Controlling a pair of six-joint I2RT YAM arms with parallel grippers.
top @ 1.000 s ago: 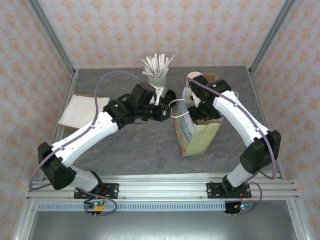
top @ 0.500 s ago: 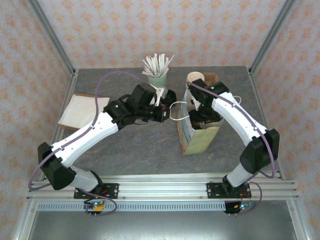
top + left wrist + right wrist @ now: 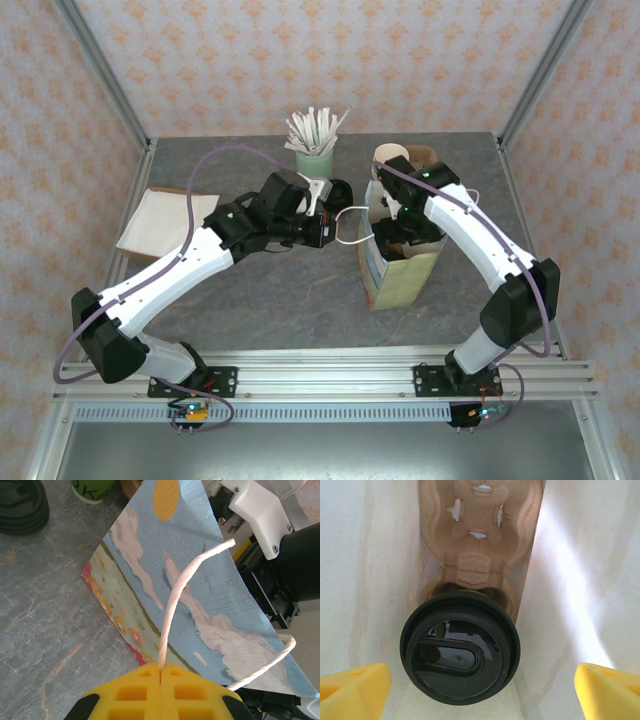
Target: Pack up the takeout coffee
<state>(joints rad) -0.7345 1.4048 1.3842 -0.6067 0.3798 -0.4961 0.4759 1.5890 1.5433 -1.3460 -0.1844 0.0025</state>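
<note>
The takeout coffee shows its round black lid in the right wrist view. It sits in a brown pulp cup carrier at the bottom of the paper bag, between the bag's white inner walls. My right gripper hangs over it inside the bag, open wide, with both yellow fingertips clear of the lid. My left gripper is shut on the bag's white twisted handle, left of the bag, whose printed side shows sky and clouds.
A pale green mug of white sticks stands at the back. A stack of black lids lies near the left gripper. Beige napkins lie at the left. Brown cups stand behind the bag.
My left gripper has closed fully on the bag handle and drawn it slightly left. The bag has shifted a little. The right arm stays in the bag, its jaws a touch wider.
</note>
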